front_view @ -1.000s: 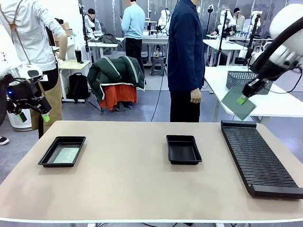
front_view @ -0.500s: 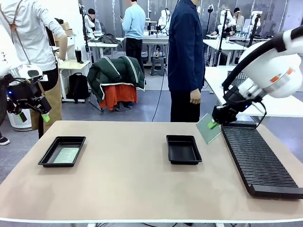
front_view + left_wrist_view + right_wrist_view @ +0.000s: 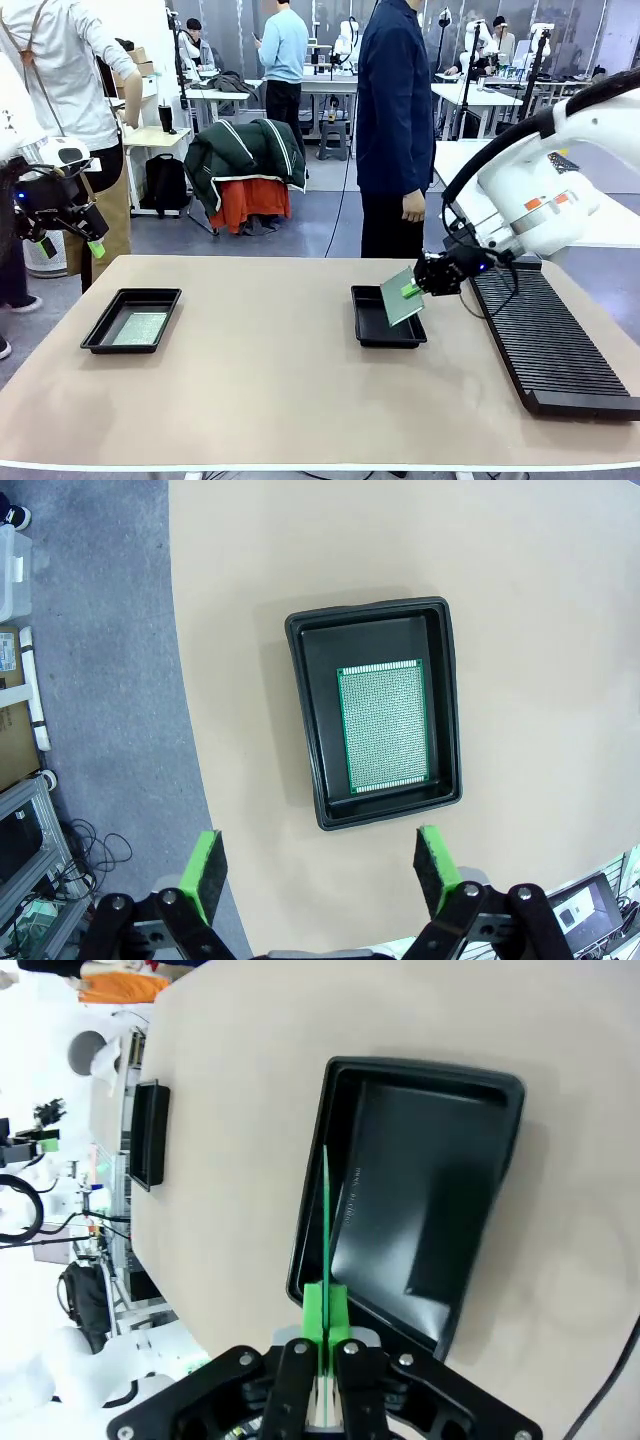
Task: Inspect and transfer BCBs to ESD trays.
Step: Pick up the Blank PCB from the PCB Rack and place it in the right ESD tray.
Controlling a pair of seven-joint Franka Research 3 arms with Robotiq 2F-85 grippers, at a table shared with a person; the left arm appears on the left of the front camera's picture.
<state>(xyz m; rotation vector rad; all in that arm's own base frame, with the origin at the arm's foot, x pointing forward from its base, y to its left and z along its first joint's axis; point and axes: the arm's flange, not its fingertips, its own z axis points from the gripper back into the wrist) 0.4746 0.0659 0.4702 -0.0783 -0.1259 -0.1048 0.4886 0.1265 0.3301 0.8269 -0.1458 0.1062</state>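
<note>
over the middle tray's (image 3: 388, 330) right rim, right tool (image 3: 412, 290) pinches board (image 3: 401, 298).

No legible text, labels, brands or numbers anywhere. Orange marks on right arm's white housing (image 3: 548, 200) too small to read. Embossed marks on tray floor (image 3: 420, 1210) illegible.

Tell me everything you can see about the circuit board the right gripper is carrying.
The board is a thin, flat, pale green rectangle, looking rigid. The right gripper is shut on one edge of it, green pads on both faces, and nothing else touches it. It hangs tilted in the air over the right rim of the middle tray, not yet set down. In the right wrist view it shows edge-on as a thin green line above that empty black tray.
</note>
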